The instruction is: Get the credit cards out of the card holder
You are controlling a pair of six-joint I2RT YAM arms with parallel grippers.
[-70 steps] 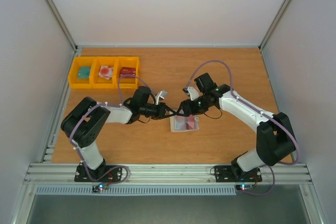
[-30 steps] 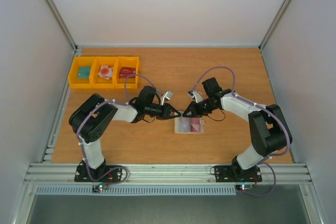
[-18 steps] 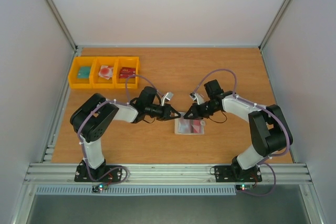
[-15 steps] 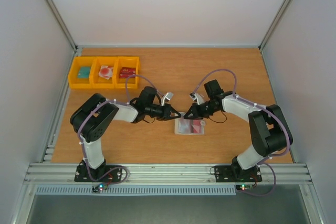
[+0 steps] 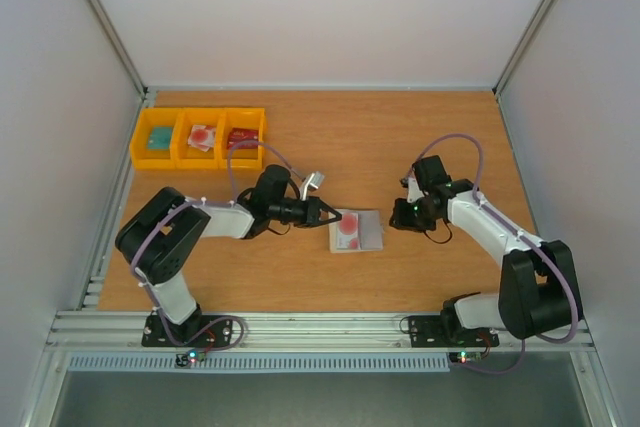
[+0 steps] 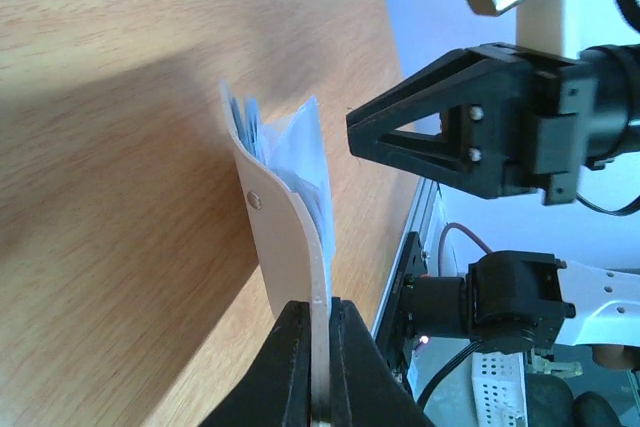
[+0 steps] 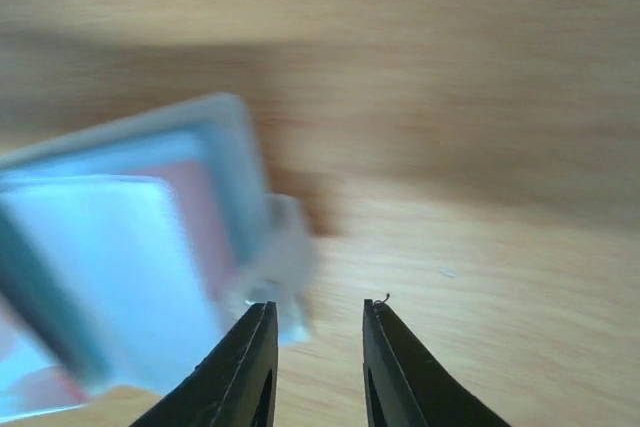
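- Our left gripper (image 6: 320,319) is clamped on the cream edge of the holder (image 6: 285,247), which lies mid-table (image 6: 110,197).
- Our right gripper (image 7: 317,309) hangs near the holder's right side, jaws slightly apart, nothing between them.
- We see the holder lying open, with a white card (image 5: 347,235) bearing a red mark inside.

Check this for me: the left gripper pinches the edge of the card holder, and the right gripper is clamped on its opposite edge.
Not quite. The left gripper does pinch the edge of the card holder, but the right gripper is not clamped on it: the top view shows it apart from the holder, its jaws parted on nothing.
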